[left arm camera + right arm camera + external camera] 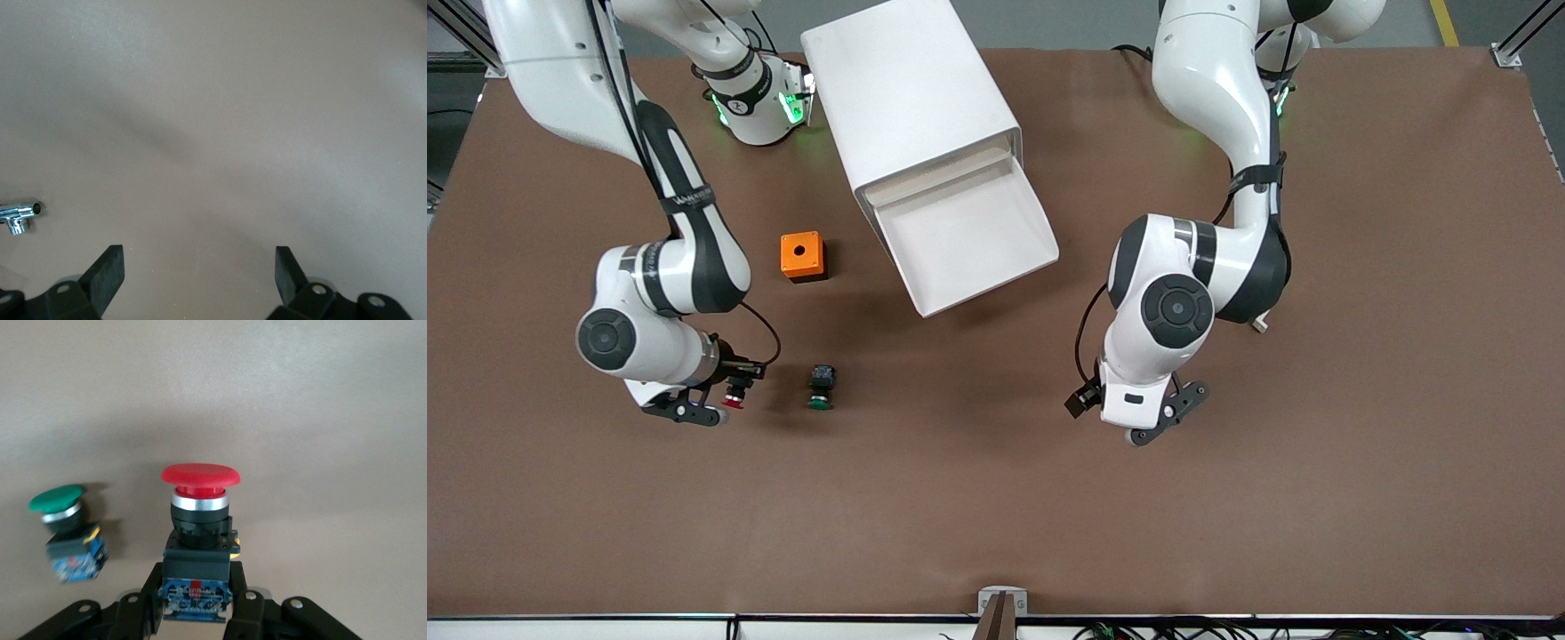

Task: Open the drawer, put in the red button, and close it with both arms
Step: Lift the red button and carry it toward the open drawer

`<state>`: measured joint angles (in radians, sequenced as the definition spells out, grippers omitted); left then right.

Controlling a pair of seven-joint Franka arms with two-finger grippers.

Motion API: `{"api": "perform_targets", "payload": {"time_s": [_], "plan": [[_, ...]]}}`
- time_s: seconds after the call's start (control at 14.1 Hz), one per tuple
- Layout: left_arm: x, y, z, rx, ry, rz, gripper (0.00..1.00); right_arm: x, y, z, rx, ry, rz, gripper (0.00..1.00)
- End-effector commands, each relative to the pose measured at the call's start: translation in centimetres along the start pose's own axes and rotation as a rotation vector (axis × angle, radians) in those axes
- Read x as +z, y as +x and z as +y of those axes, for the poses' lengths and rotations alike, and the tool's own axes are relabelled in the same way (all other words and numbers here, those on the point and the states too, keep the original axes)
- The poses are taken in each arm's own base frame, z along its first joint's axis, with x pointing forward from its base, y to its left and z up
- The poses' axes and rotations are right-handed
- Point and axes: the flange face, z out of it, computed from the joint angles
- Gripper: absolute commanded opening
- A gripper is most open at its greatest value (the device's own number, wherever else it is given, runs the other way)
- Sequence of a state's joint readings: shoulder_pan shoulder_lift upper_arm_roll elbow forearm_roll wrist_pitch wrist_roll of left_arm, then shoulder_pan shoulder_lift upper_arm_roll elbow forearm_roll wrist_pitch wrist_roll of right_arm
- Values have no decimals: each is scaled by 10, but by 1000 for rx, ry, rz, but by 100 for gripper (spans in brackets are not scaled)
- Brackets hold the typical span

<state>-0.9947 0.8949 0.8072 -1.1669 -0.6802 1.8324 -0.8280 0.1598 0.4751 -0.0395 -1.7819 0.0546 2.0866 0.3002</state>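
Toward the right arm's end of the table, the right gripper (725,391) is raised clear of the tabletop with its fingers (143,613) clamped on the blue-and-black body of the red button (199,520), whose red cap points away from the wrist. Just beside it, toward the left arm's end, the green button (821,388) lies on the table (996,498), apart from the gripper. An orange box (802,256) with a hole in its top stands farther from the front camera than both buttons, near the cabinet (911,98). One drawer (967,240) of that cabinet is pulled well out, and its white tray shows nothing inside. Over bare table toward the left arm's end, the left gripper (1169,418) waits with its fingers (107,277) spread wide and nothing between them.
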Motion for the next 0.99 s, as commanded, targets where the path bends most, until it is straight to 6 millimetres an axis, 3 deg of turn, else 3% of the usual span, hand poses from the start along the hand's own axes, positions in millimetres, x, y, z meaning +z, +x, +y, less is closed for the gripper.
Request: {"api": "perform_targets", "payload": {"time_s": [0.0,0.21,0.43,0.71,0.92], "plan": [[-4,-3,0,16,0,13,99,-46,-13,1,49,5,-16,0],[-5,-3,0,16,-1,14,99,-93,-32,-3,82,20,11,0],[-4,-3,0,16,0,13,99,-134,-63,-28,140,24,25,0],[-4,-4,0,17,0,13,99,-160,-108,-81,227,21,36,0],[-4,-4,0,17,0,13,99,-162,-142,-127,310,30,32,0]]}}
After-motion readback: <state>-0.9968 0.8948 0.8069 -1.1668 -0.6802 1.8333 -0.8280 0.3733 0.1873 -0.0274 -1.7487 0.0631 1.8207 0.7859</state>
